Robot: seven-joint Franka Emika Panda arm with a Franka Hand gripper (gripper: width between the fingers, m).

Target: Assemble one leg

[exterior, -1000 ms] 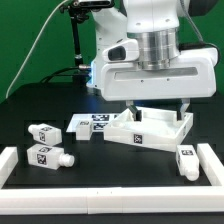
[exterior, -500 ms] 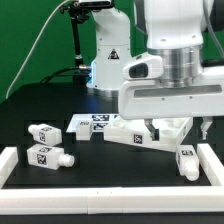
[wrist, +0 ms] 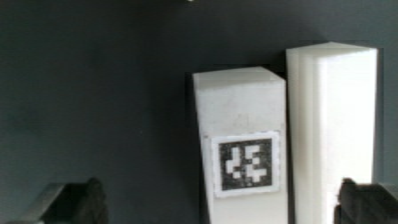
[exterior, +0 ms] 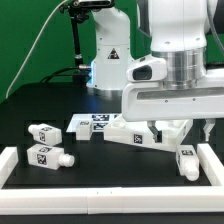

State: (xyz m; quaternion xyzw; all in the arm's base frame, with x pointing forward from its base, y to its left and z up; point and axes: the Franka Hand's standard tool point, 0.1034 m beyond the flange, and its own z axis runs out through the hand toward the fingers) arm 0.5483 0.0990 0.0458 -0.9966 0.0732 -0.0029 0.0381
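A leg [exterior: 186, 160], a small white peg with a black-and-white tag, lies at the exterior view's right beside the white border rail [exterior: 212, 160]. My gripper [exterior: 178, 130] hangs above it, open and empty, one dark fingertip [exterior: 150, 129] on each side. In the wrist view the same leg [wrist: 240, 150] lies lengthwise between my spread fingertips [wrist: 79, 201], with the gripper [wrist: 217, 205] over its tagged end and the rail [wrist: 334, 130] alongside. Two more legs [exterior: 45, 133] [exterior: 48, 156] lie at the exterior view's left.
The large white tray-like panel [exterior: 128, 130] lies behind my gripper, partly hidden by it. A small white block [exterior: 79, 127] and the marker board [exterior: 100, 121] lie left of the panel. A white rail [exterior: 110, 191] borders the front, with a rail end [exterior: 8, 160] at the left.
My gripper has moved toward the exterior view's right, from over the panel to above the right-hand leg. It has hardly moved in the last half second. The parts lie as before.
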